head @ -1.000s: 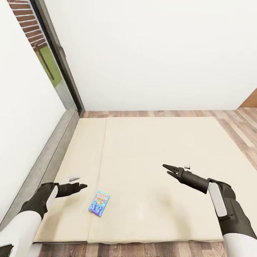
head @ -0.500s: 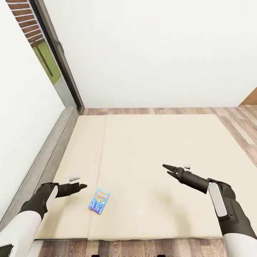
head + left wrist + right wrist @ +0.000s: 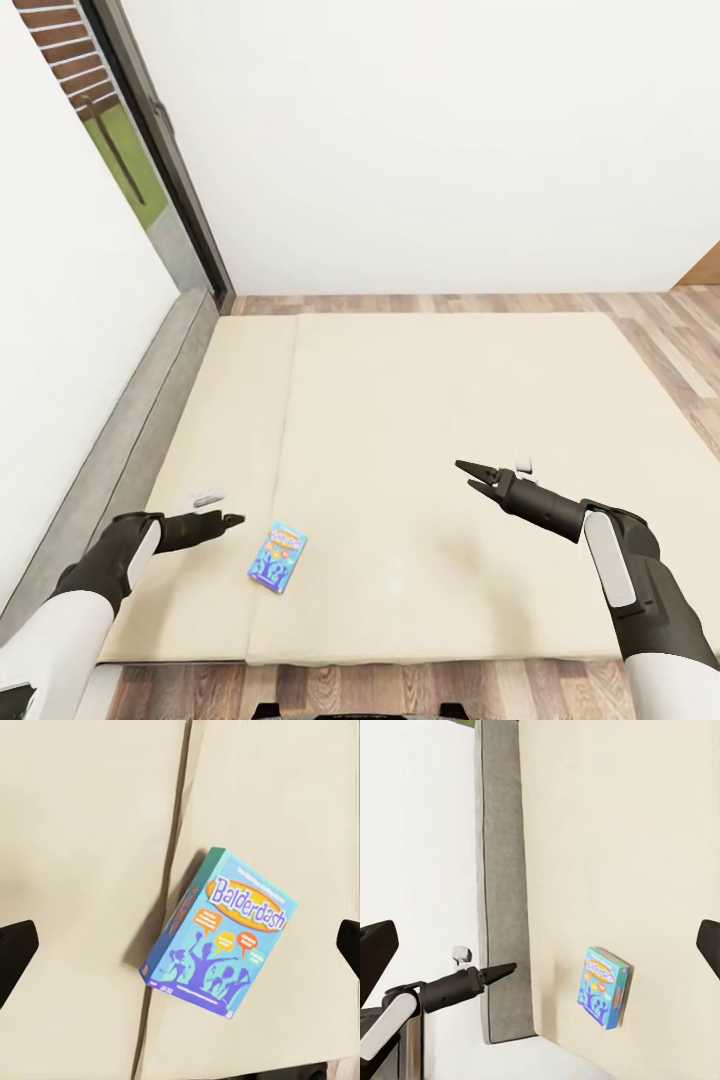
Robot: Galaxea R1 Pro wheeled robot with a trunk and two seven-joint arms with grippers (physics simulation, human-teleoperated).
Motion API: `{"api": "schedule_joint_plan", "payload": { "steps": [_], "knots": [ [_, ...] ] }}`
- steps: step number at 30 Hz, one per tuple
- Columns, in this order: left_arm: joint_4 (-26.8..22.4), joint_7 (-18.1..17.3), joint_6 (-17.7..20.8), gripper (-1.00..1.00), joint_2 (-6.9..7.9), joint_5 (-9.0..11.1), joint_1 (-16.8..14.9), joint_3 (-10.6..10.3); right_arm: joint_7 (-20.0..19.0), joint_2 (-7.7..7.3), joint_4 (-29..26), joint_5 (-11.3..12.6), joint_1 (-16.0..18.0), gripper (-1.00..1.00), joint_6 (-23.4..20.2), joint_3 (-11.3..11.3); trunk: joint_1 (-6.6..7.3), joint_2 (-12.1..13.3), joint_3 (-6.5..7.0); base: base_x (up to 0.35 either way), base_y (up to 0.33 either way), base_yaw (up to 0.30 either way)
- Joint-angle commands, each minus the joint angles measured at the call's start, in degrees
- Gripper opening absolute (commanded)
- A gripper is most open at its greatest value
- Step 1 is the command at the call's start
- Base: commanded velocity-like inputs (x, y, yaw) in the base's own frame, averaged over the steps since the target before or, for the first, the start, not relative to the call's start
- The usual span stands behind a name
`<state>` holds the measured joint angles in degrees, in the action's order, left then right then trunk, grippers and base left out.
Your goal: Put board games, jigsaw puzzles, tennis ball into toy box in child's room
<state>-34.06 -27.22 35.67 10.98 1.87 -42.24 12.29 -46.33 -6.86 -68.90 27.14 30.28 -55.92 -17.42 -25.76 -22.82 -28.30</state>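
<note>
Leaning forward: bed (image 3: 420,420) slid up-frame, game box (image 3: 278,557) sits lower-left beside left tool (image 3: 232,520), both tools open, right tool (image 3: 466,474) empty, nothing grasped

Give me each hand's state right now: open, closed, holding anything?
Left hand: open, empty, beside the Balderdash board game on the bed.
Right hand: open, empty, above the bed.

Your head camera has tilted: the bed (image 3: 450,400) and board game (image 3: 278,556) sit slightly higher in frame, with more wood floor (image 3: 400,690) showing along the bottom edge.
</note>
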Motion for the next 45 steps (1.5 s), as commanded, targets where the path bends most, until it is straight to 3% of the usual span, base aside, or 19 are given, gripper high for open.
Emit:
{"api": "schedule_joint_plan", "payload": {
  "steps": [1,7,12,17,24,45],
  "knots": [
    [-0.03,-0.72,-0.04,1.00,0.00,0.18,-0.03,0.18,-0.27,0.01,0.00,-0.16,0.04,1.00,-0.24,-0.07,-0.03,-0.10,-0.18,0.000,0.000,0.000],
    [0.75,-4.95,-4.10,1.00,-0.30,-0.10,-0.03,0.15,-0.30,0.01,0.00,-0.14,0.04,1.00,-0.24,-0.07,-0.03,-0.10,-0.74,0.000,0.000,0.000],
    [2.44,-5.91,-7.06,1.00,-0.45,-0.30,-0.03,-0.14,-0.30,0.01,0.00,-0.11,0.04,1.00,-0.24,-0.07,-0.03,-0.10,-1.22,0.000,0.000,0.000],
    [3.49,-6.21,-9.62,1.00,-0.50,-0.41,-0.03,-1.78,-0.27,0.03,0.00,-0.12,0.04,1.00,-0.24,-0.07,-0.03,-0.10,-1.69,0.000,0.000,0.000],
    [3.86,-6.32,-10.87,1.00,-0.57,-0.45,-0.03,-3.50,-0.32,0.01,0.00,-0.15,0.04,1.00,-0.24,-0.07,-0.03,-0.10,-2.35,0.000,0.000,0.000],
    [4.00,-6.35,-11.41,1.00,-0.61,-0.29,-0.03,-4.20,-0.30,0.01,0.00,-0.15,0.04,1.00,-0.24,-0.07,-0.03,-0.10,-4.33,0.000,0.000,0.000]
  ]
}}
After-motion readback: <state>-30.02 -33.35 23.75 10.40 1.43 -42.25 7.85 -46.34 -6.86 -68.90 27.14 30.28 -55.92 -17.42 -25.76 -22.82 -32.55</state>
